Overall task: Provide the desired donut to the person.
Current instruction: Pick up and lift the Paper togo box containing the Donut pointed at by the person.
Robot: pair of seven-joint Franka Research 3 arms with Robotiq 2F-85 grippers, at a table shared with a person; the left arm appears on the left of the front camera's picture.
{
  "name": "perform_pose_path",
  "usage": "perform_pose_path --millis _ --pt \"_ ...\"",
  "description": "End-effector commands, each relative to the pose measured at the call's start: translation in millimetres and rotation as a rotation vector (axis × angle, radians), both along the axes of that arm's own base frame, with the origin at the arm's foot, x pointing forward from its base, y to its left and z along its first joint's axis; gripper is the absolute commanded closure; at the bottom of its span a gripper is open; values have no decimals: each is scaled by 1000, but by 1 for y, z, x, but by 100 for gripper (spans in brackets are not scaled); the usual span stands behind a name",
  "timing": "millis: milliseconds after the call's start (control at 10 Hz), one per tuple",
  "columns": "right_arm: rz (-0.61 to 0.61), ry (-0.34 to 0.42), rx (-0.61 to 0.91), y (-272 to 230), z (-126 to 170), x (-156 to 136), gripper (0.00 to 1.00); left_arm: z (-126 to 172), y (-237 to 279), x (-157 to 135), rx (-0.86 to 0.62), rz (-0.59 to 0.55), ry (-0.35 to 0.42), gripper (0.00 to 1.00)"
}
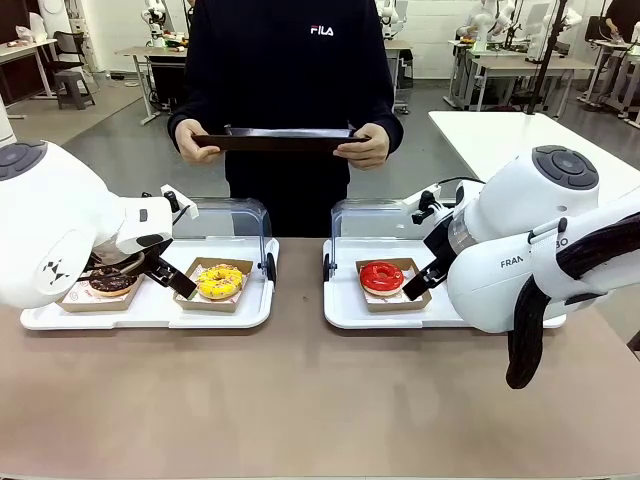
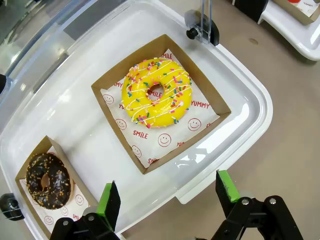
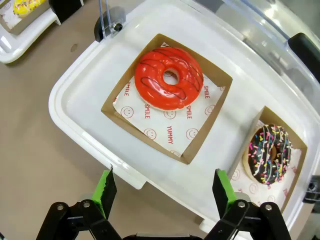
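**A:** The brown surface is carrying two white trays, and the person is standing at its far side, holding a dark tray level in both hands.

**B:** What is worrying you here?

**A:** The choice, mostly. Nothing is showing which donut is wanted, so either arm could be heading for the wrong one. The left white tray is holding the yellow donut and a chocolate donut. The right white tray is holding the red donut and a sprinkled chocolate donut.

**B:** And the claws?

**A:** The left claw is hovering with its jaws spread wide and empty at the near edge of its tray. The right claw is doing the same over its own tray. A pinch on icing would be smearing it, I think. A grip on the thin cardboard box could be folding the wall and tipping the donut out.

**B:** Anything hiding?

**A:** In the front view the right arm is covering the right half of its tray, and the left arm is partly covering the chocolate donut. The clear lids are standing open at the far side, so their glare is blurring what is lying behind them.
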State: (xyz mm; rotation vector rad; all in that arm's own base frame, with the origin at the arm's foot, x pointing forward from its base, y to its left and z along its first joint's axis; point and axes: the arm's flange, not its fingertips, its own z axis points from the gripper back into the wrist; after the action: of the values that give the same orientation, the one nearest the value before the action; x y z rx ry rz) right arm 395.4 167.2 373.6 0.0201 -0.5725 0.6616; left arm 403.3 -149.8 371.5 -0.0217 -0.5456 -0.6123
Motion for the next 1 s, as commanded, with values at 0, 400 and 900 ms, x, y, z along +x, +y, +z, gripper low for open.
perform_pose_path --millis 0,400,900 --pt "0 0 0 0 0 0 0 0 0 0 0 0 -1 0" --pt "0 0 0 0 0 0 0 0 0 0 0 0 -1 0" --pt "0 0 0 0 0 0 0 0 0 0 0 0 -1 0"
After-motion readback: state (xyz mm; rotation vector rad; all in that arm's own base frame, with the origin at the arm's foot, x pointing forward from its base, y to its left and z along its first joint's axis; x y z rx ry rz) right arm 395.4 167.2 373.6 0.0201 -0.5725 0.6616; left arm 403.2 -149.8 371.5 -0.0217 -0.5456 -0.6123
